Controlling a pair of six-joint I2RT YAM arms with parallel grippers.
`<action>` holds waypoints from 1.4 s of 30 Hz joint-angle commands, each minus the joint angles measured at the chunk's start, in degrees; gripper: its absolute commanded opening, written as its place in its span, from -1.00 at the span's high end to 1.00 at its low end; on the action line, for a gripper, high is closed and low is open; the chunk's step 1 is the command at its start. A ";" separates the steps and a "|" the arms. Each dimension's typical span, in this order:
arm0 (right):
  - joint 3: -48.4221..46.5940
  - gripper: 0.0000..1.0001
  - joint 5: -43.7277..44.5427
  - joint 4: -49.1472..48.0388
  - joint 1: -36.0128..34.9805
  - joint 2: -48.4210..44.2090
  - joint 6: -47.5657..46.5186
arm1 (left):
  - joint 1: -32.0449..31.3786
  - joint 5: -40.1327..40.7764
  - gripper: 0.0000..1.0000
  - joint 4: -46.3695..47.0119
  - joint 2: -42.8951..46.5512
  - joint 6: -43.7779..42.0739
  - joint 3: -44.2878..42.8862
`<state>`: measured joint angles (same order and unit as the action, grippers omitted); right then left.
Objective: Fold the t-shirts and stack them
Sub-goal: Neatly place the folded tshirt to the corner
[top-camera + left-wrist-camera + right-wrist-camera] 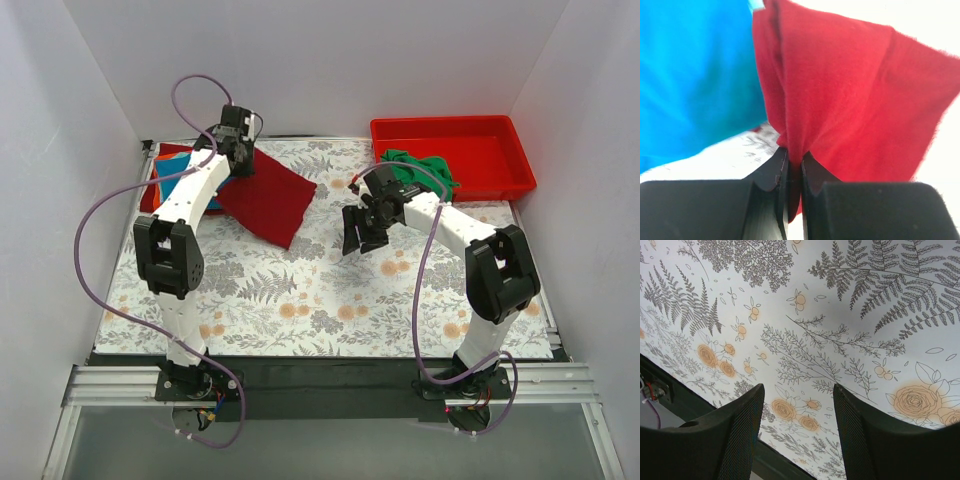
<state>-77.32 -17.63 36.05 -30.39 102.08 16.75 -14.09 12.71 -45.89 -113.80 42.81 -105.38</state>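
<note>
My left gripper (240, 160) is at the far left and is shut on an edge of the folded dark red t-shirt (268, 200). In the left wrist view the red cloth (850, 100) is pinched between my fingers (794, 165), beside the bright blue t-shirt (695, 75). The blue shirt (172, 170) lies on a small pile at the far left, over an orange or red layer (172, 152). A crumpled green t-shirt (420, 168) hangs over the edge of the red tray. My right gripper (358, 236) is open and empty above the floral cloth (805, 340).
The rigid red plastic tray (500, 140) stands at the back right. White walls close in the table on three sides. The floral table cloth (320, 290) covers the table up to the dark front edge (320, 355).
</note>
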 commanded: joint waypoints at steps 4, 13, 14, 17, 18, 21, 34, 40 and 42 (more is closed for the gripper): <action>0.68 -0.28 0.05 0.25 -0.11 -2.76 0.12 | 3.88 1.71 1.00 -5.79 -2.39 -4.56 -14.75; 3.23 -0.28 0.31 0.42 -0.11 -3.64 0.21 | 9.68 -1.80 1.00 -7.81 -3.54 -5.37 -23.11; 3.49 -0.28 0.23 0.42 -0.19 -3.73 0.38 | 10.30 -2.51 1.00 -7.55 -3.27 -5.28 -23.37; 4.02 -0.27 0.23 0.42 -0.11 -4.08 0.47 | 12.15 -4.53 1.00 -6.94 -1.78 -5.10 -23.55; 4.11 -0.28 0.23 0.42 -0.11 -4.17 0.47 | 12.50 -4.80 1.00 -6.59 -1.43 -5.01 -23.64; 4.46 -0.28 -0.04 0.42 -0.11 -4.35 0.65 | 14.00 -6.38 1.00 -5.62 -0.29 -4.40 -24.43; 7.00 -0.28 -0.13 0.25 -0.90 -5.40 1.18 | 24.54 -16.66 1.00 -2.80 1.83 -0.88 -24.52; 7.97 -0.28 0.05 0.25 -1.69 -5.67 1.35 | 26.91 -19.13 1.00 -1.92 0.16 0.08 -24.26; 8.24 -0.27 0.05 0.33 -1.95 -5.75 1.44 | 27.36 -19.13 1.00 -1.66 -0.54 0.43 -23.99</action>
<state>-69.80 -17.26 36.05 -31.70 98.76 17.82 12.56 -4.60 -50.70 -118.02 42.44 -127.35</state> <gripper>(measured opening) 0.636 0.059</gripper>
